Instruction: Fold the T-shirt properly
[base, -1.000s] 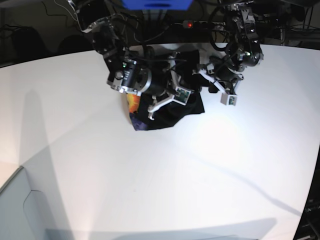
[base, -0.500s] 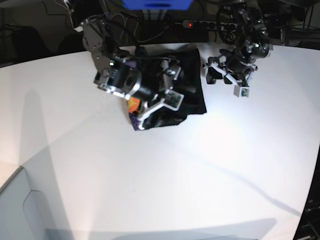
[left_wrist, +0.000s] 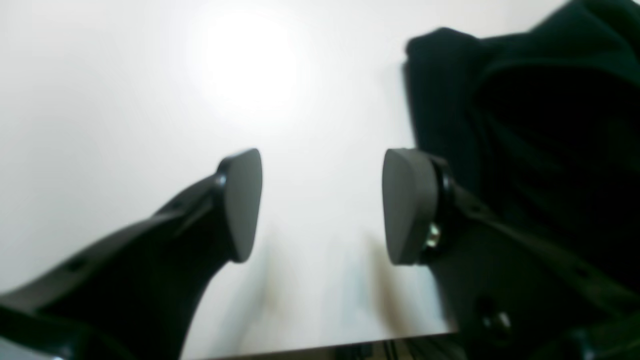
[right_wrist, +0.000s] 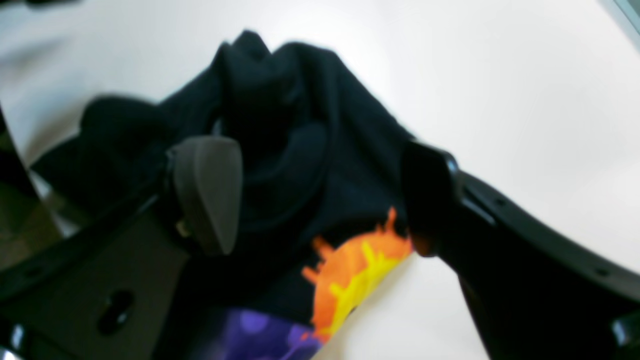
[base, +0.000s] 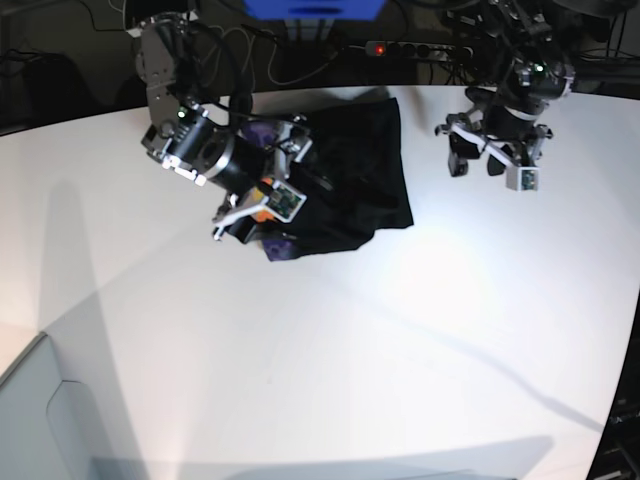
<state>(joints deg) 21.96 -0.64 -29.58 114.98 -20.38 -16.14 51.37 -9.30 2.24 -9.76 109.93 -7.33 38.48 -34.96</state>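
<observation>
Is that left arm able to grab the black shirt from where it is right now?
No, it has to move over and down first: the left gripper is open over bare table, nothing between it and the T-shirt edge beside it.

There was one T-shirt (base: 355, 180) on the table, a single dark bundle in the upper middle of the base view, and it carried one orange-yellow sun print (right_wrist: 352, 277) (seen low in the right wrist view, beside one purple patch (right_wrist: 260, 335)). One white table (base: 320, 350) filled most of that frame. Two arms were counted, each ending in one gripper: the right gripper (base: 255, 205) at upper left of the base view, the left gripper (base: 490, 160) at upper right. Each gripper showed two fingers, so four grey pads (left_wrist: 242, 202) in all. One blue box (base: 315, 8) sat at the top edge, with one red light (base: 379, 47) beside it.
</observation>
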